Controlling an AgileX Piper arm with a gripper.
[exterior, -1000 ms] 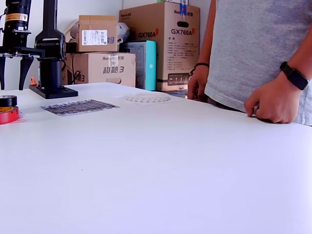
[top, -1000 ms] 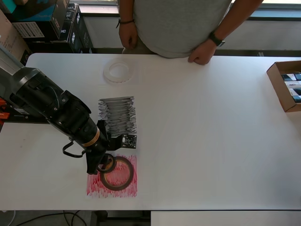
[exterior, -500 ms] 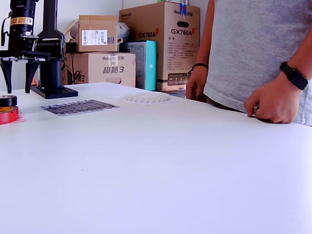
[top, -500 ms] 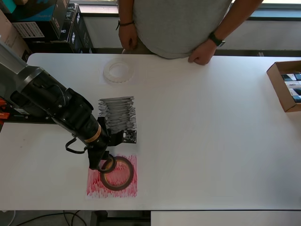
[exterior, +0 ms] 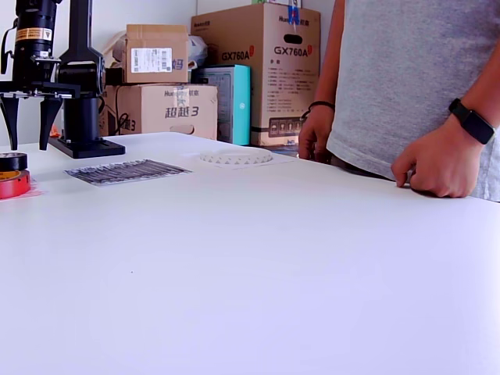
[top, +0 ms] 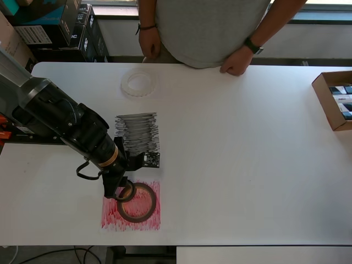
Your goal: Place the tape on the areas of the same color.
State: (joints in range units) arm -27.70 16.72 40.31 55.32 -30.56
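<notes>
On the red sheet (top: 131, 206) lies the red roll (top: 136, 202), matched by colour, with the black roll (exterior: 12, 162) stacked on it, misplaced. Above them, the gripper (exterior: 27, 119) hangs with fingers (exterior: 44, 117) spread, holding nothing. Black sheet (top: 137, 134) is bare; white roll (top: 138, 83) sits far off.

Smooth matt white table top (exterior: 258, 258), matt paper sheets scribbled black (top: 137, 133) and red (top: 131, 214), translucent ridged plastic tape roll (top: 138, 83), glossy red tape roll (exterior: 13, 183), matt black arm casing (top: 60, 118), brown cardboard boxes (exterior: 266, 70)
</notes>
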